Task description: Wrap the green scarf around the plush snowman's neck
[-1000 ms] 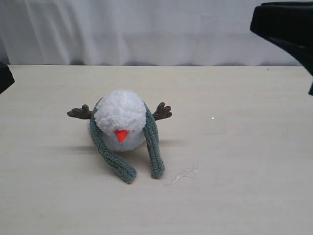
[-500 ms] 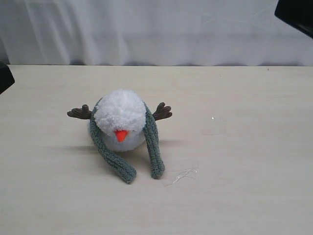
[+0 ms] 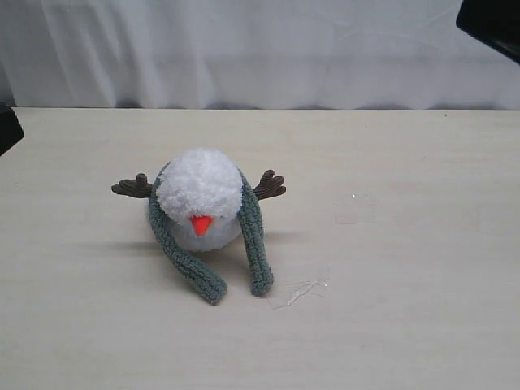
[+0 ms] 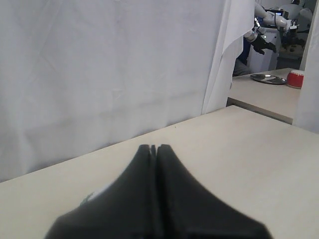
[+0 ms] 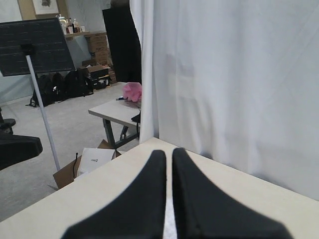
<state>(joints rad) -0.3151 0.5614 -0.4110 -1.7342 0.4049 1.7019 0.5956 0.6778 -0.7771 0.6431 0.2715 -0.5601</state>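
Note:
The plush snowman (image 3: 201,193) sits left of the table's middle with its orange nose (image 3: 201,223) toward the camera and brown twig arms out to both sides. The green scarf (image 3: 255,236) passes behind its head at the neck, and its two ends lie loose on the table in front, uncrossed. The left gripper (image 4: 153,147) is shut and empty; only a dark edge of it (image 3: 6,128) shows at the far left. The right gripper (image 5: 169,151) has its jaws almost touching, holding nothing. Its arm (image 3: 491,23) is high in the top right corner, far from the toy.
A scrap of clear plastic (image 3: 299,291) lies on the table (image 3: 390,244) just right of the scarf ends. A white curtain (image 3: 244,49) hangs along the far edge. Beyond the table corner stand another table (image 5: 112,107) and a cardboard box (image 5: 84,164).
The right arm has risen and drawn back to the top right corner. The snowman and scarf have not moved.

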